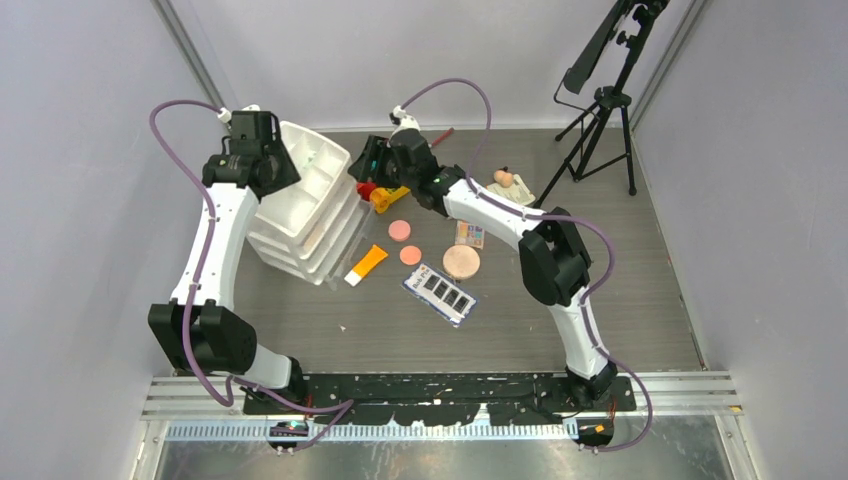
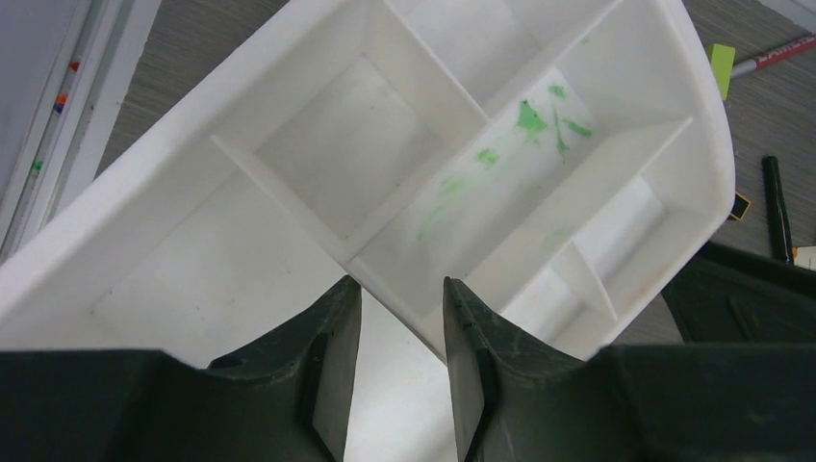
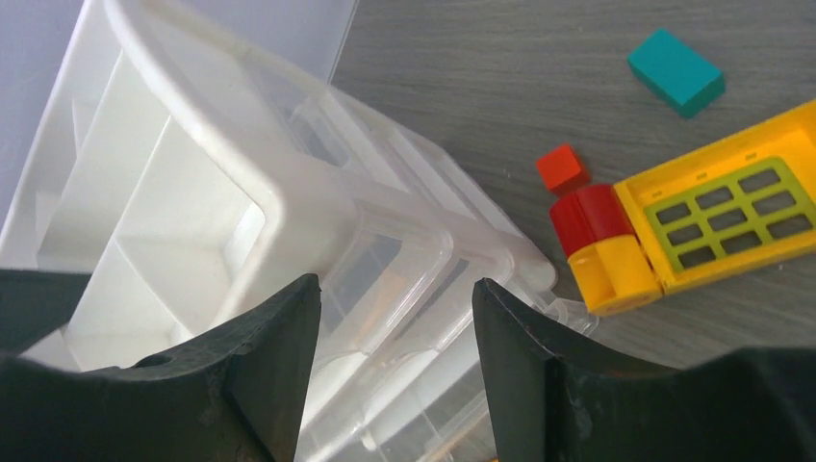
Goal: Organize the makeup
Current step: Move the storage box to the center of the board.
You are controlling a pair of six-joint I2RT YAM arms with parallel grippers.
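The makeup lies loose on the table: an orange tube (image 1: 367, 264), two pink compacts (image 1: 400, 230), a peach compact (image 1: 461, 262), a dark eyeshadow palette (image 1: 440, 293), a smaller palette (image 1: 469, 235) and a red pencil (image 1: 440, 135). A white divided tray (image 1: 300, 195) (image 2: 712, 144) sits tilted on a stack of clear trays (image 1: 335, 250) (image 3: 414, 260). My left gripper (image 1: 280, 162) (image 2: 399, 284) is at the tray's back left, part open over an inner wall. My right gripper (image 1: 365, 165) (image 3: 393, 284) hangs open over the stack's right corner, holding nothing.
A yellow-and-red toy brick (image 1: 385, 195) (image 3: 712, 221), a small red block (image 3: 561, 168) and a teal block (image 3: 675, 70) lie just right of the trays. A tripod (image 1: 600, 110) stands at the back right. Green smears mark the tray floor (image 2: 529, 120).
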